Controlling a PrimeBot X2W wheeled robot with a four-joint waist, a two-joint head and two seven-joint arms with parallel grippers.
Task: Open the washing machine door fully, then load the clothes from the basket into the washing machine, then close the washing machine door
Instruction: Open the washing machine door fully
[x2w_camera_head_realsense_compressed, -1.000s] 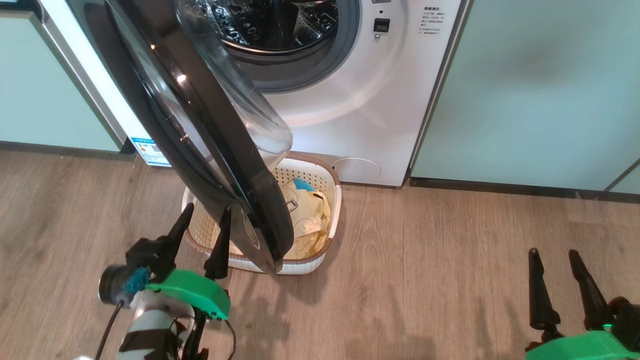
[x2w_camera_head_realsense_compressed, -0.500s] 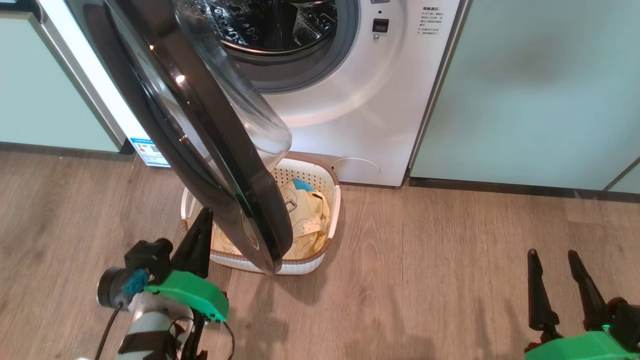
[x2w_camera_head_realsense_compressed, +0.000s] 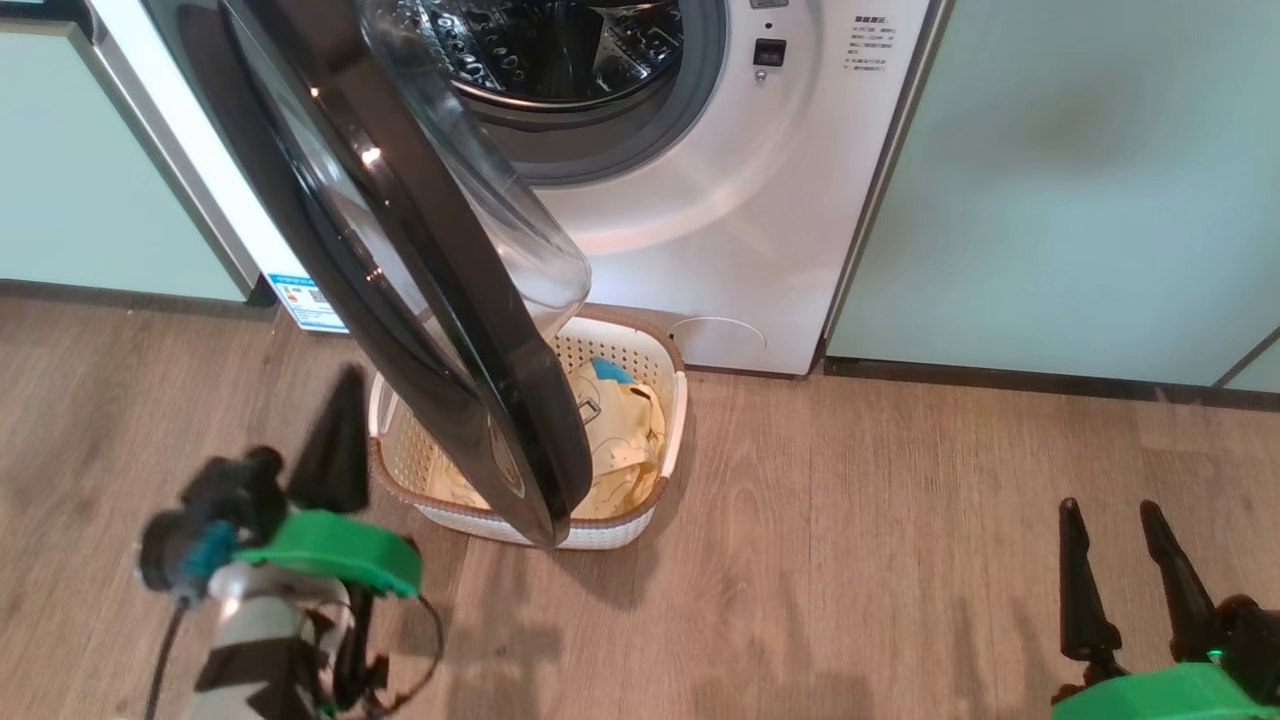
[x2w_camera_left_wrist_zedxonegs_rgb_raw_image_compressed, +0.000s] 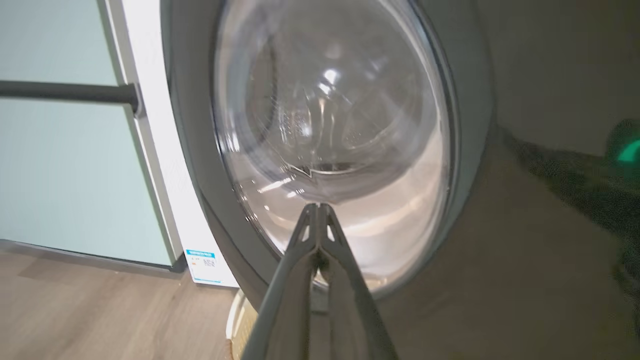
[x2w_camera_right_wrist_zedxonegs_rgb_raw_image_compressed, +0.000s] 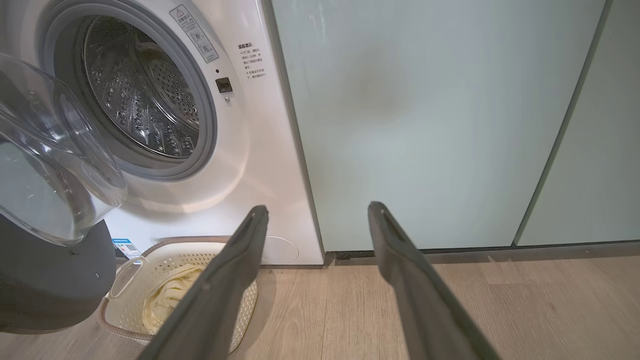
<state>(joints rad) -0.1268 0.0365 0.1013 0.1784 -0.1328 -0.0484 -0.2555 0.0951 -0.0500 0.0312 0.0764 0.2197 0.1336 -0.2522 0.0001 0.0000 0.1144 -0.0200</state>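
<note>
Two sets of fingers in view. Left gripper (x2w_camera_head_realsense_compressed: 347, 382): fingers pressed together into one dark wedge, holding nothing; blurred in the head view. It sits low at the left, on the outer-face side of the washing machine door (x2w_camera_head_realsense_compressed: 520, 420), near the left end of the basket (x2w_camera_head_realsense_compressed: 610, 345). In the left wrist view the closed tips point at the door's round glass window; contact with the door cannot be judged. Right gripper (x2w_camera_head_realsense_compressed: 1109, 506): fingers spread wide, nothing between them, low at the right above the wooden floor (x2w_camera_head_realsense_compressed: 850, 560), well apart from door and basket. In the right wrist view those fingers point toward the pale green cabinet panel (x2w_camera_head_realsense_compressed: 1080, 180) just right of the washing machine (x2w_camera_head_realsense_compressed: 720, 200). Door stands partly open, hinged on the left, its glossy black rim edge-on to the head camera, clear glass bowl bulging toward the machine. Door's lower edge hangs over the middle of the basket. Basket stands on the floor right in front of the machine, cream with a brown rim. The clothes (x2w_camera_head_realsense_compressed: 625, 440) lie inside it, pale yellow with a blue patch at the far end, partly hidden behind the door. Drum (x2w_camera_head_realsense_compressed: 560, 50) is exposed behind a grey rubber ring (x2w_camera_head_realsense_compressed: 640, 140). Blue energy sticker (x2w_camera_head_realsense_compressed: 305, 300) shows low on the machine's left side.
</note>
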